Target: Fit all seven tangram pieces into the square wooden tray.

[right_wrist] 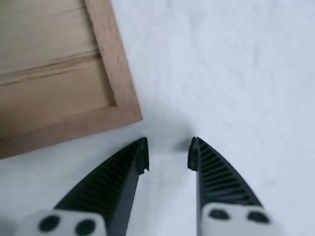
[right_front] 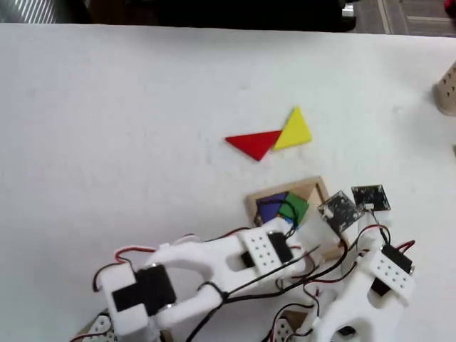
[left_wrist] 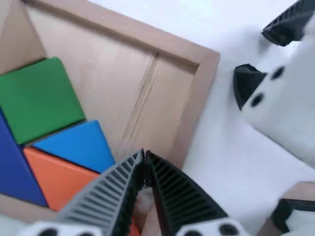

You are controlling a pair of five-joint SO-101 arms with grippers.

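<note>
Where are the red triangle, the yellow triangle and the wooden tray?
red triangle (right_front: 255, 143): high view, on its middle.
yellow triangle (right_front: 293, 131): high view, on its middle.
wooden tray (left_wrist: 198, 98): left wrist view, on its raised rim.

On my feed a white counter (right_front: 107, 107) with a faintly grainy surface spans the whole scene. At its right edge, on the far side, stands 1 beige object (right_front: 447, 89) dotted with small holes, cut off by the frame. Beyond the counter's far edge I see a dark strip (right_front: 214, 11), with dark grey-brown plank floor (right_front: 420, 16) at the far right and a ribbed grey surface (right_front: 25, 10) at the far left.
</note>
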